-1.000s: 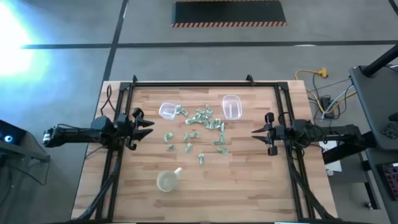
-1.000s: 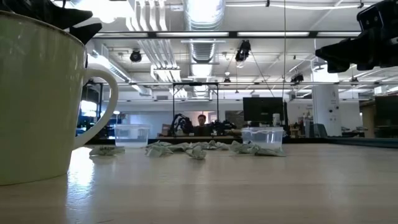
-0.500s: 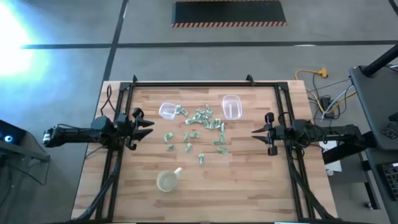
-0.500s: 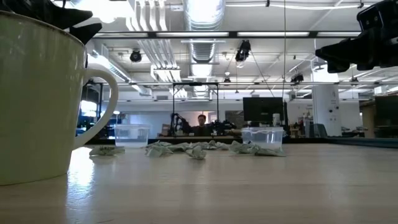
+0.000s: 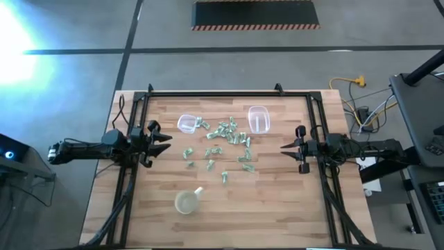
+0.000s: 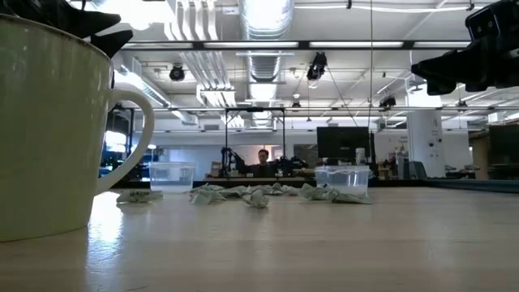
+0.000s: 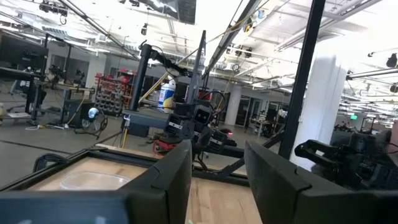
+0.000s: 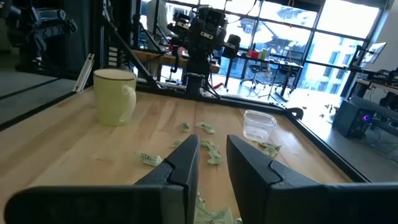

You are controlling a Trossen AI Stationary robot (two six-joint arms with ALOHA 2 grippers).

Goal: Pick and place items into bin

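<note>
The tiny pale green and silvery pieces [image 5: 220,146] lie scattered mid-table between two clear plastic containers [image 5: 258,119], roughly midway between the parted left gripper [image 5: 166,144] and parted right gripper [image 5: 283,146], both empty at opposite edges

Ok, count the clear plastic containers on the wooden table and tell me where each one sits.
2. One clear plastic container sits at the left end of the scattered pale green pieces; the other sits at their far right. None appears hidden.

Robotics lab: exposed ceiling ducts [image 6: 263,49], other robot rigs [image 7: 198,118].
</note>
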